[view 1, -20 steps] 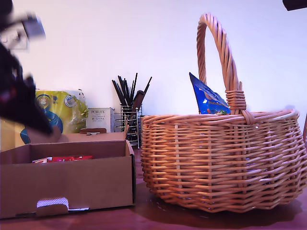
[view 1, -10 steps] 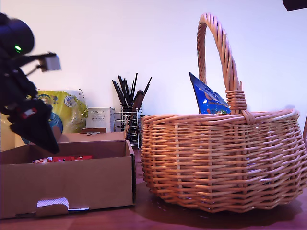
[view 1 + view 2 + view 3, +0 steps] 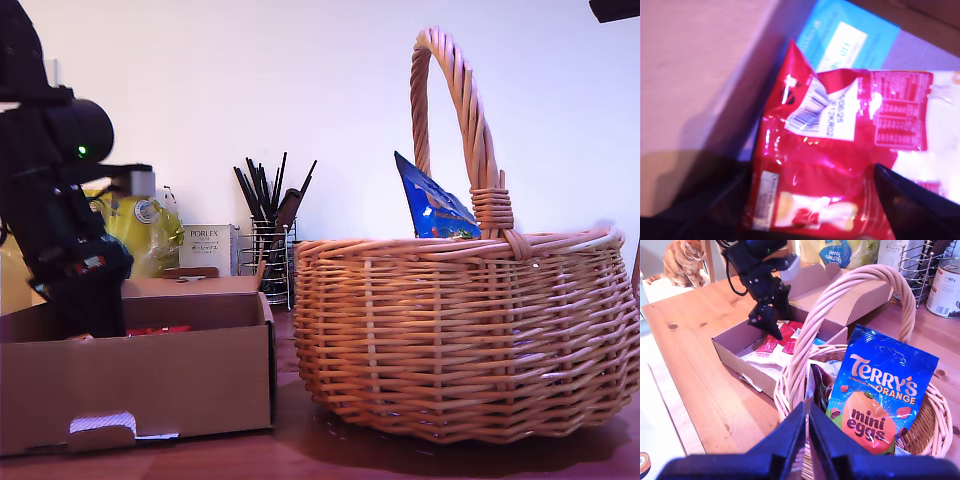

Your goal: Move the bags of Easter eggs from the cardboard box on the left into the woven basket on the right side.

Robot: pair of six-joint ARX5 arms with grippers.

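Observation:
My first gripper (image 3: 811, 169) is open, low inside the cardboard box (image 3: 180, 380), with a red bag (image 3: 840, 150) lying between its dark fingers. The exterior view shows this arm (image 3: 70, 250) at its left, reaching down behind the box wall beside a red bag (image 3: 155, 328). In the second wrist view the first gripper (image 3: 774, 330) points at red bags (image 3: 789, 332) and a white bag (image 3: 762, 360). My second gripper (image 3: 807, 415) is shut and empty, hovering over the woven basket (image 3: 460, 340) near its handle (image 3: 840, 290). A blue Terry's Orange bag (image 3: 880, 390) stands upright in the basket.
Behind the box stand a yellow plastic-wrapped pack (image 3: 140, 235), a white Porlex box (image 3: 205, 248) and a wire holder of black utensils (image 3: 268, 230). A tin can (image 3: 947, 285) sits on the wooden table (image 3: 695, 340). An orange cat (image 3: 685, 262) sits off the table's far corner.
The first arm swung toward the exterior view's right and dipped down into the cardboard box. The box shifted slightly. The basket and blue bag stayed put.

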